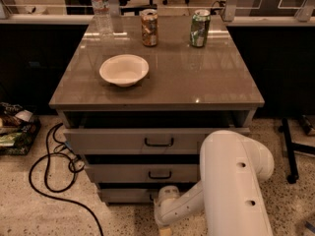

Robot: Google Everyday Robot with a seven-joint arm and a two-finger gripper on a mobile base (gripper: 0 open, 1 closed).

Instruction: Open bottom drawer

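Observation:
The cabinet has three grey-beige drawers with black bar handles. The bottom drawer point(125, 195) is the lowest and narrowest front, and only its left part shows. Its handle is hidden behind my white arm point(231, 181). The arm bends down in front of the cabinet's lower right. My gripper point(164, 229) is at the bottom edge of the camera view, just below and in front of the bottom drawer's middle. The top drawer point(133, 140) and the middle drawer point(142, 172) stand slightly out from the frame.
On the cabinet top point(206, 82) stand a white bowl point(124, 69), a clear bottle point(100, 6) and two cans point(149, 27) point(200, 28). A black cable point(47, 181) loops on the floor at left beside a bag of clutter point(15, 129). A black stand leg point(289, 146) is at right.

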